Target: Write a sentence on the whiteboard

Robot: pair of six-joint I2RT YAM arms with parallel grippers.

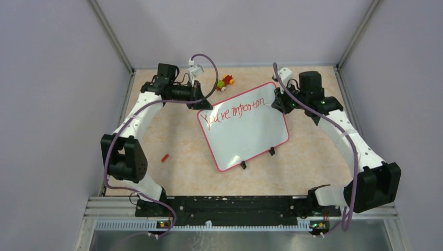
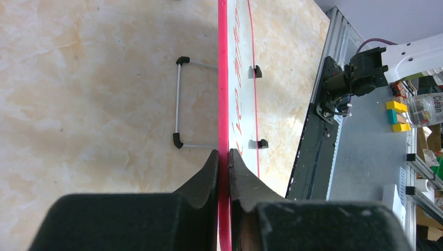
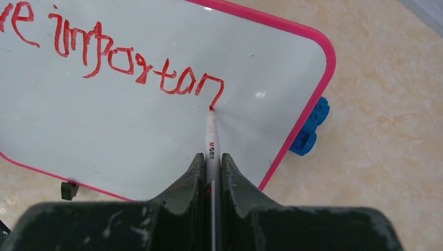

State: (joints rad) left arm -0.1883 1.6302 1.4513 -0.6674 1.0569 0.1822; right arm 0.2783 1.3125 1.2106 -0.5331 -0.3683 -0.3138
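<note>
Your left gripper (image 2: pixel 223 154) pinches the board (image 3: pixel 156 125) by its rim; your right gripper (image 3: pixel 211 157) clamps the marker (image 3: pixel 211 130), tip at the last "n"; mid-word, so next should be the "t".

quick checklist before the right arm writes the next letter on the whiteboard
1. Board held: left hand shut on the whiteboard rim: ok.
2. Pen held: right hand shut on the marker, which sits straight: ok.
3. Tip contact: marker tip touches the board where the sentence ends, at the "n": ok.
4. Room for the "t": bare white left before the rim: ok.
5. Board lying flat: cannot tell; a blue block peeks from under its edge.
</note>
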